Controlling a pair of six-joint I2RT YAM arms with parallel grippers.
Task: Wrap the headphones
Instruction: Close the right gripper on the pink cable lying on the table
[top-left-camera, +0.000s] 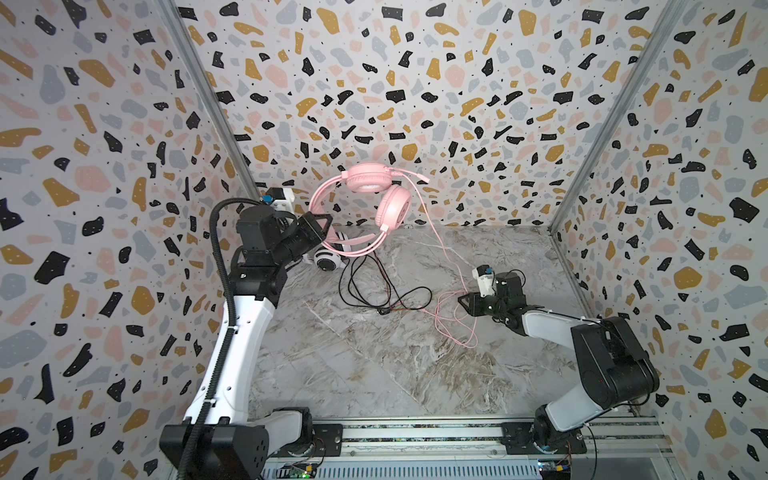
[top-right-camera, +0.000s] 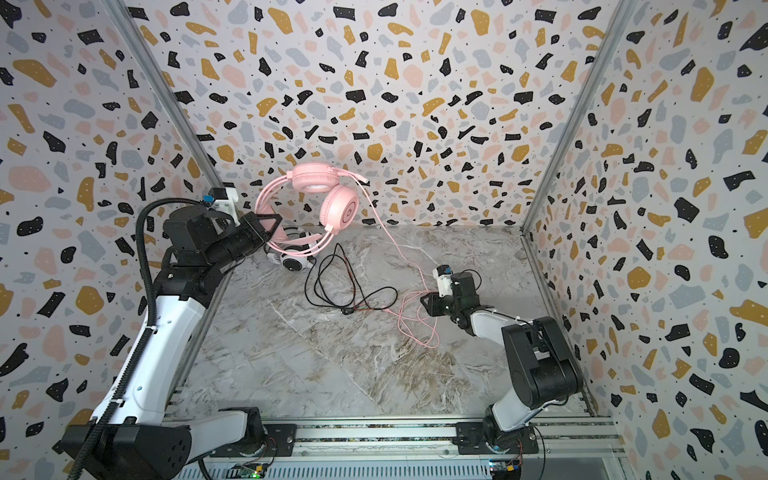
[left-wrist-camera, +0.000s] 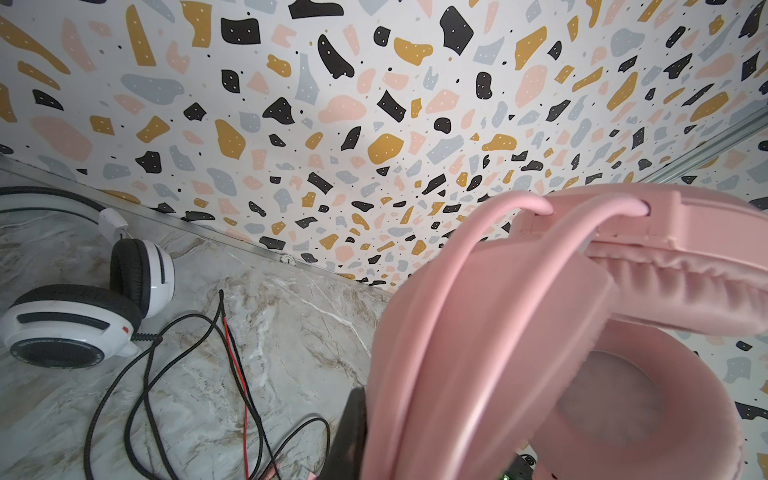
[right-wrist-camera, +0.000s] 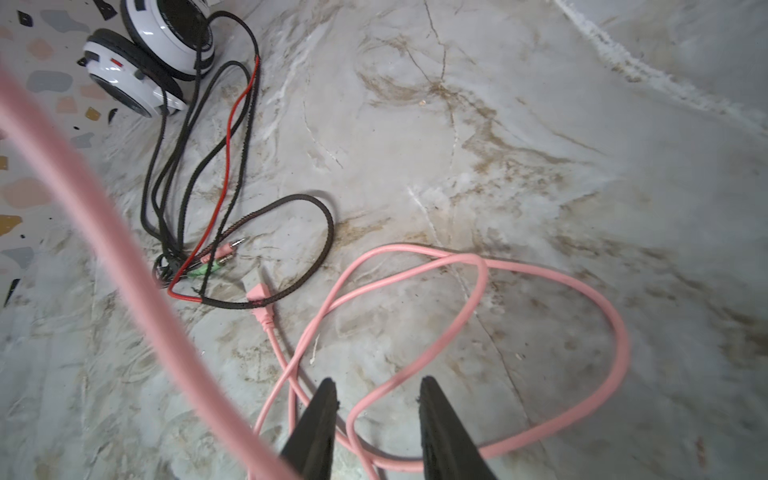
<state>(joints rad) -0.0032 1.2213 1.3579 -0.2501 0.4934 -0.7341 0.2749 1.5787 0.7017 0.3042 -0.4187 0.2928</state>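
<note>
My left gripper (top-left-camera: 322, 227) is shut on the headband of the pink headphones (top-left-camera: 376, 189) and holds them in the air near the back wall. In the left wrist view the headband (left-wrist-camera: 440, 353) shows large beside one black finger (left-wrist-camera: 353, 432). Their thin pink cable (top-left-camera: 455, 320) hangs down to loose loops on the marble table. My right gripper (right-wrist-camera: 376, 388) stands open just above those loops (right-wrist-camera: 540, 415), gripping nothing. The white headphones (top-left-camera: 328, 259) lie on the table under the pink pair, and their black cable (top-left-camera: 365, 286) sprawls toward the middle.
Terrazzo-patterned walls (top-left-camera: 415, 104) close in the back and both sides. The metal rail (top-left-camera: 415, 434) that carries both arm bases runs along the front. The cables' plugs (right-wrist-camera: 224, 253) lie tangled mid-table beside a pink plug (right-wrist-camera: 259, 299).
</note>
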